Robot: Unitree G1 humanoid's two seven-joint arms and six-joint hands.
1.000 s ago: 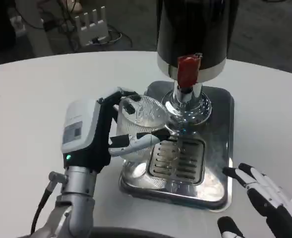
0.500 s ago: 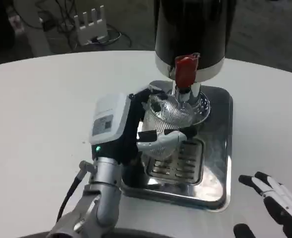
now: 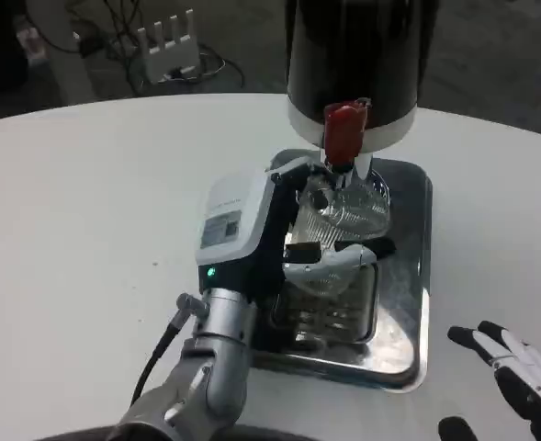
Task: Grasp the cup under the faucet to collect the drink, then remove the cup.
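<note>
At frame centre, the left hand (image 3: 293, 241) is gripping a clear ribbed cup (image 3: 341, 220) directly beneath the dispenser's red tap lever (image 3: 344, 130), over the steel drip tray (image 3: 415, 266). Filling and removal are still pending. The right hand (image 3: 518, 372) is resting spread, lower right.

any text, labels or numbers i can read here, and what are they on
No text reads clearly.
Sticker on the white back of the left hand: grey printed lines, too small and blurred to read.
Red tap handle on the dispenser: no lettering shows.
Cup, tray and right hand: no markings show.
</note>
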